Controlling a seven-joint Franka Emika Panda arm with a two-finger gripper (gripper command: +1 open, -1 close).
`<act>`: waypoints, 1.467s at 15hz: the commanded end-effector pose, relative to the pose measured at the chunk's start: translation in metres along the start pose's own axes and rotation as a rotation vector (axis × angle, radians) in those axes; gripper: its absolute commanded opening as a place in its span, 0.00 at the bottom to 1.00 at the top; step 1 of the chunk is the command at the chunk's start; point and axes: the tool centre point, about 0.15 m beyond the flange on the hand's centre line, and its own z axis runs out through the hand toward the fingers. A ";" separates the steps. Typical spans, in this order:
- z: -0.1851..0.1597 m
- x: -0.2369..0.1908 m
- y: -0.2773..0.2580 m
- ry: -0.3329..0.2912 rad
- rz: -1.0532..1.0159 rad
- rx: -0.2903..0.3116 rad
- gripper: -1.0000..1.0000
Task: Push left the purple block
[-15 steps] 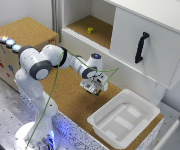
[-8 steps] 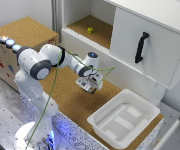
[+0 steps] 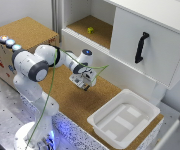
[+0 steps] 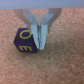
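White bin (nothing visible inside) on cork.

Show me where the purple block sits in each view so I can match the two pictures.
Exterior view: the small purple cube with yellow markings is not visible; the gripper hangs low over the brown cork tabletop and hides that spot.
Wrist view: the cube lies on the cork, right beside the metal fingers, at mid picture.
Shared landmark: the gripper above the cork surface.
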 end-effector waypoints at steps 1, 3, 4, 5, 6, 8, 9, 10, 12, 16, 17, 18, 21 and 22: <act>0.018 -0.008 -0.057 0.026 -0.048 0.004 0.00; 0.020 -0.006 -0.076 0.043 -0.085 -0.005 0.00; 0.019 -0.004 -0.083 0.054 -0.102 -0.009 0.00; 0.017 -0.001 -0.084 0.062 -0.109 -0.020 0.00; 0.017 0.002 -0.082 0.068 -0.102 -0.028 0.00; 0.018 0.006 -0.077 0.071 -0.092 -0.037 0.00; 0.017 0.008 -0.078 0.074 -0.094 -0.041 0.00; 0.015 0.008 -0.080 0.076 -0.105 -0.044 0.00; 0.007 0.004 -0.083 0.077 -0.111 -0.046 0.00; -0.036 -0.016 -0.092 0.080 -0.075 -0.196 1.00; -0.039 -0.016 -0.093 0.077 -0.056 -0.210 1.00; -0.041 -0.013 -0.091 0.087 -0.030 -0.209 1.00; -0.030 -0.002 -0.089 0.074 -0.001 -0.224 1.00; -0.025 0.001 -0.090 0.069 -0.004 -0.232 1.00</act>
